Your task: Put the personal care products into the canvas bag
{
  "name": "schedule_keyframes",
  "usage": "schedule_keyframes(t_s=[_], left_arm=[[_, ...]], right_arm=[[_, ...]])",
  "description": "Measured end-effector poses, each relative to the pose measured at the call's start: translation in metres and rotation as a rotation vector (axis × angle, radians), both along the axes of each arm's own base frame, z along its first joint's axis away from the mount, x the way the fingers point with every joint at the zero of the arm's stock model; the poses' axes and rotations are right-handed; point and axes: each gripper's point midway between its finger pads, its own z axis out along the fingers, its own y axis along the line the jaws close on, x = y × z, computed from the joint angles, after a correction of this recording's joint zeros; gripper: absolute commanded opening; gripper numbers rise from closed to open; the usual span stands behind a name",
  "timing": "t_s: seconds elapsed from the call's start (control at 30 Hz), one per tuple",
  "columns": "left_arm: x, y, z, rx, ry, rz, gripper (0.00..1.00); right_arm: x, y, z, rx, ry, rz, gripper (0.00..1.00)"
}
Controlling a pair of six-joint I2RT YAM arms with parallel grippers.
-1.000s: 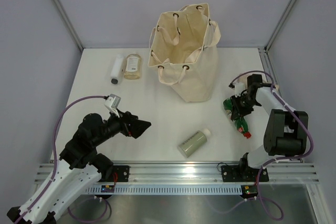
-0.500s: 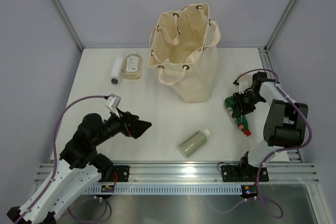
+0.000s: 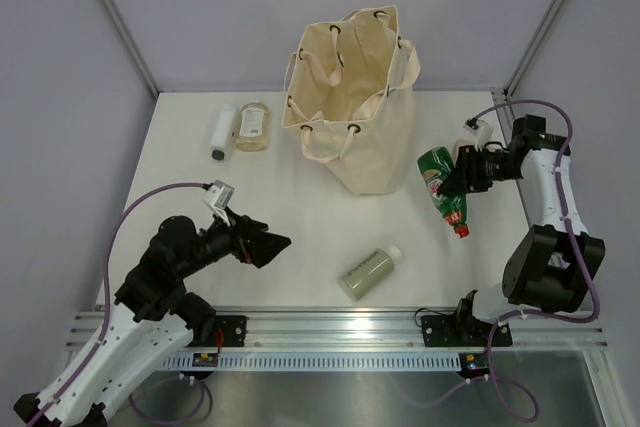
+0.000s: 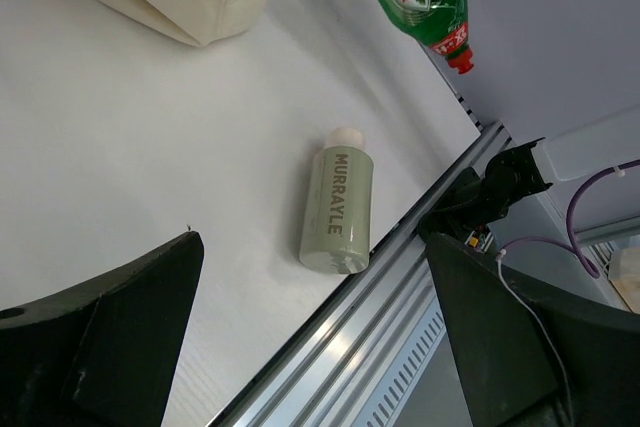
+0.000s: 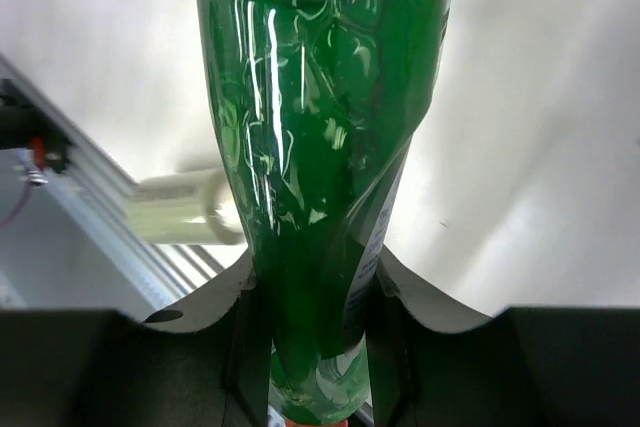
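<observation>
The right claw is clenched on the neck end of a translucent dark green plastic bottle with a printed label and a red cap. It holds the bottle off the white worktop, just right of the tall cream canvas bag with rope handles. In the top view the bottle's long axis runs on a slant: the broad base points up-left toward the bag and the red cap points down-right toward the near edge. The right wrist view shows the base nearest the camera.

The bag stands upright at the back middle of the worktop, its mouth open.

A sage green cylindrical bottle with a pale cap lies on its side near the front edge (the left wrist view shows lettering along its length). Its cap points up-right and its base toward the rail.

Left of the bag, a white tube with a dark cap and a flat amber-beige bottle lie side by side, their long axes running near to far.

The left claw is released, its fingers spread wide, grasping nothing, above the front left of the worktop.
</observation>
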Motion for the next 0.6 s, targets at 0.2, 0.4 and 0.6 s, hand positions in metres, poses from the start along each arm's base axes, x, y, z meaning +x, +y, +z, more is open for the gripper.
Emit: schedule_keyframes(t_s=[0.2,0.4,0.6], left_arm=[[-0.001,0.0,-0.001,0.014,-0.016,-0.011,0.99],[0.003,-0.001,-0.006,0.051,-0.031,-0.021,0.99],[0.007,-0.004,-0.004,0.048,-0.042,-0.022,0.99]], right_arm=[[0.016,0.026,0.097,0.175,-0.161,0.046,0.0],[0.053,0.071,0.248,0.273,-0.509,0.107,0.0],[0.079,0.176,0.347,0.472,-0.654,0.247,0.0]])
